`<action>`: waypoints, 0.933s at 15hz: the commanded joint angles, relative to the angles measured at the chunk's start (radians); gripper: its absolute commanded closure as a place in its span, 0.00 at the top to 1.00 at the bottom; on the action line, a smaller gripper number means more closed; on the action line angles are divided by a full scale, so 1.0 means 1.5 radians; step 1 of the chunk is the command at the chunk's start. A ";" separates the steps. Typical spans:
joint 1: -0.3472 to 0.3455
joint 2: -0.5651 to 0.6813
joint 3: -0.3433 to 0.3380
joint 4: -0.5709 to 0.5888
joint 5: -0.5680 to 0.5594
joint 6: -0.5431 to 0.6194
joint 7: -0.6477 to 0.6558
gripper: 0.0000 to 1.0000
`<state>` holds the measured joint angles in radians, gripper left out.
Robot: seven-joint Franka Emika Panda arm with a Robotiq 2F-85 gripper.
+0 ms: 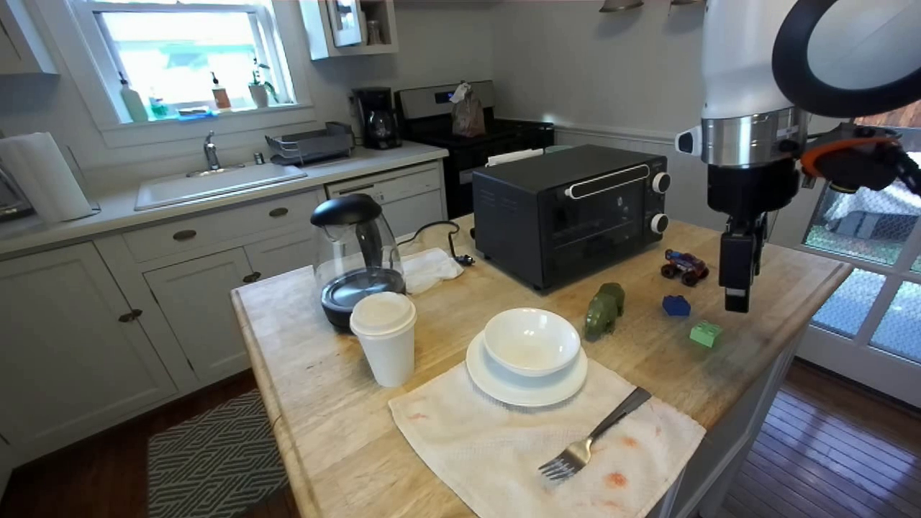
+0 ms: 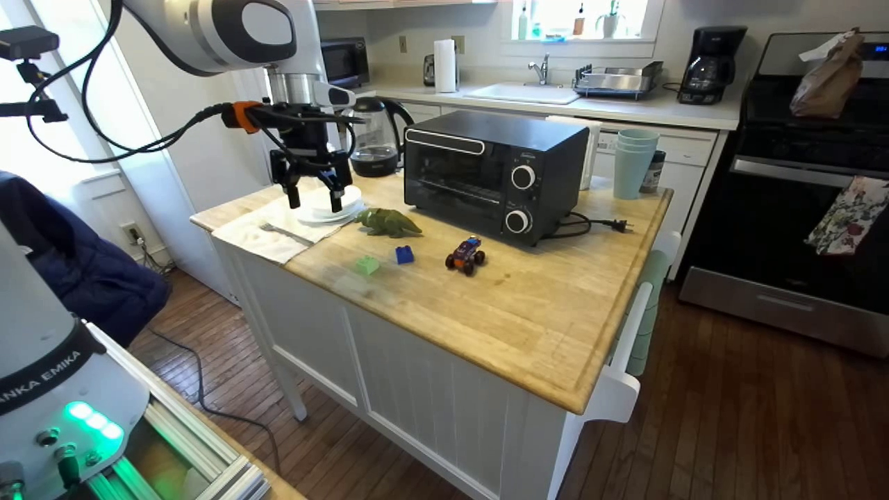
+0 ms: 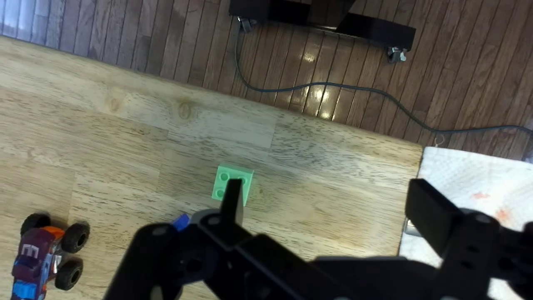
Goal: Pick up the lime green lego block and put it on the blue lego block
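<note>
Nearest in the wrist view, the black two-fingered pincer hangs spread and empty over the pale wooden worktop, where the squarish lime green plastic lego block lies near the edge, just beside the dark blue plastic lego block. The green one should be light, stiff and sturdy, though smooth; best taken squarely by two opposite sides, underside left free.
</note>
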<state>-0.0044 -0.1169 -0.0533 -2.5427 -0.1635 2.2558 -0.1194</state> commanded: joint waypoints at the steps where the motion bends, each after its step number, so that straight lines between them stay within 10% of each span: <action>1: -0.018 0.048 -0.002 0.015 -0.003 0.005 0.037 1.00; 14: -0.056 0.155 -0.040 0.016 -0.015 0.092 0.073 1.00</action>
<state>-0.0766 0.0752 -0.1084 -2.5305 -0.1641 2.3294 -0.0214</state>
